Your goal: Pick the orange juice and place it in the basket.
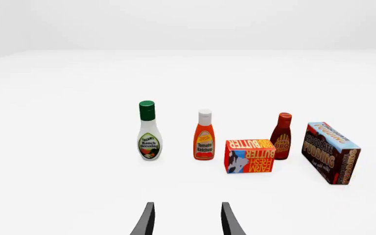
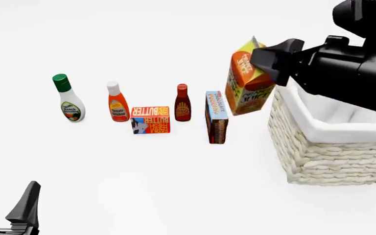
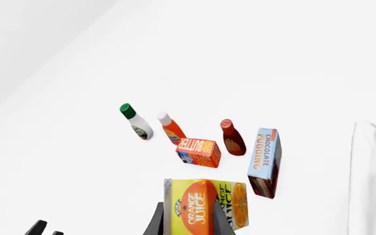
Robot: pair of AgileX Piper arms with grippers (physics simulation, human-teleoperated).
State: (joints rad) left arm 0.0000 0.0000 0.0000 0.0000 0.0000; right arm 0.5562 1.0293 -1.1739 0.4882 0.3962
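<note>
The orange juice point(image 2: 246, 81), an orange and yellow gable-top carton, hangs tilted in the air with my right gripper point(image 2: 261, 61) shut on its upper part. It is just left of the basket point(image 2: 325, 156), a cream wicker one with white cloth lining, and level with its rim. The right wrist view shows the orange juice point(image 3: 204, 205) clamped between the fingers point(image 3: 156, 221), with the basket's lining point(image 3: 371, 171) at the frame's edge. My left gripper point(image 2: 8, 201) stands open and empty low over the table's near left corner, as the left wrist view point(image 1: 186, 218) confirms.
A row of groceries stands left of the basket: a ranch dressing bottle point(image 2: 68, 99), a ketchup bottle point(image 2: 117, 104), a butter box point(image 2: 150, 120), a dark red sauce bottle point(image 2: 182, 104) and a chocolate pudding box point(image 2: 216, 117). The pudding box is closest, just left of the carton in the front view.
</note>
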